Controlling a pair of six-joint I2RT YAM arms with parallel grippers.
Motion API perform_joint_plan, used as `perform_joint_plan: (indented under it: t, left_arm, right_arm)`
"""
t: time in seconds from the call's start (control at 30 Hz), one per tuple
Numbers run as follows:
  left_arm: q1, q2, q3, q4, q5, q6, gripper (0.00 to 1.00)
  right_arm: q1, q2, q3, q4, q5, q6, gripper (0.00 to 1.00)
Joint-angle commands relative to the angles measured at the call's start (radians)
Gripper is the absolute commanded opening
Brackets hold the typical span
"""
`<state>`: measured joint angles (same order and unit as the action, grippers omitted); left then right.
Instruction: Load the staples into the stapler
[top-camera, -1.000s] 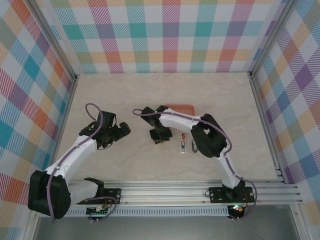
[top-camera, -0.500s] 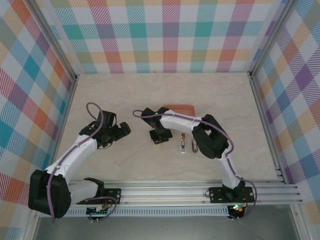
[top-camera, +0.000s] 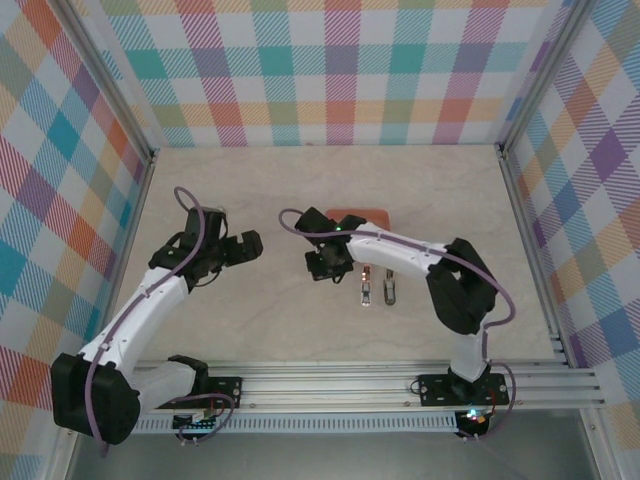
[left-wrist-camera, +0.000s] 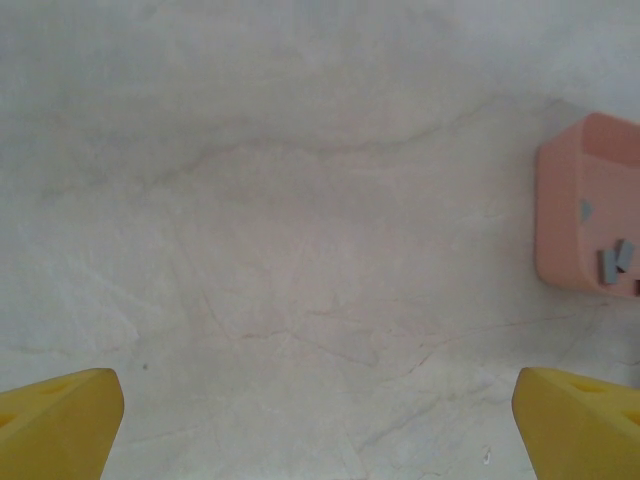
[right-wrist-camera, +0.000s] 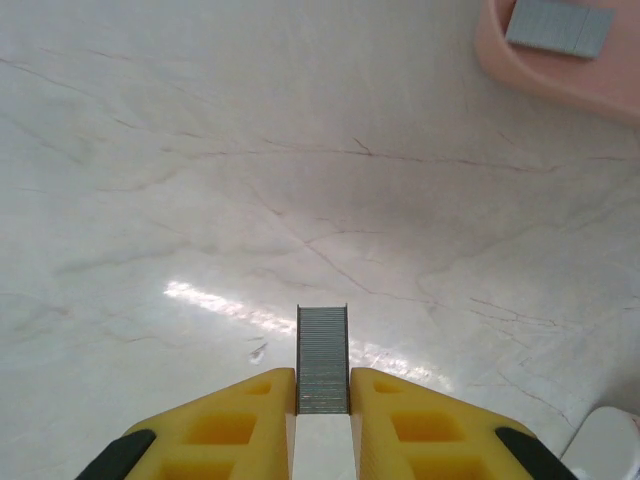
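Your walls are a pastel plaid: teal, orange, pink, yellow, green and purple bands on white. The table is pale cream with faint marble-ish veins. Both arms, left arm and right arm, are white with black joints and purple cables. Your left gripper has bright yellow fingers, same yellow on the right gripper, with black bits at the outer edges. The staple strip is matte grey with fine lines. The tray is coral pink, more grey staples inside. The stapler looks silvery with a reddish spot.
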<state>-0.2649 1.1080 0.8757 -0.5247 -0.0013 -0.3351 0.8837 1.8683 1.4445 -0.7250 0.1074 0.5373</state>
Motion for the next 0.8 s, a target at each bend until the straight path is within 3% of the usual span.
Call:
perform_joint_plan:
  t: [0.0, 0.33, 0.5, 0.63, 0.77]
  left_arm:
    - [0.007, -0.026, 0.044, 0.051, 0.012, 0.117, 1.00]
    - [0.007, -0.044, 0.025, 0.105, 0.129, 0.233, 0.99]
    - [0.005, -0.114, -0.073, 0.198, 0.176, 0.377, 0.93]
    - [-0.001, -0.165, -0.090, 0.208, 0.288, 0.609, 0.84]
    - [-0.046, -0.157, -0.069, 0.127, 0.333, 0.847, 0.73]
  right_arm:
    - [-0.008, -0.074, -0.047, 0.087, -0.037, -0.022, 0.21]
    - [-0.020, -0.174, -0.116, 0.127, -0.155, -0.042, 0.21]
    - [-0.042, -0.205, -0.146, 0.144, -0.253, -0.055, 0.21]
    - [-0.059, -0.223, -0.157, 0.156, -0.332, -0.067, 0.21]
    - [-0.071, -0.236, -0.164, 0.160, -0.401, -0.094, 0.21]
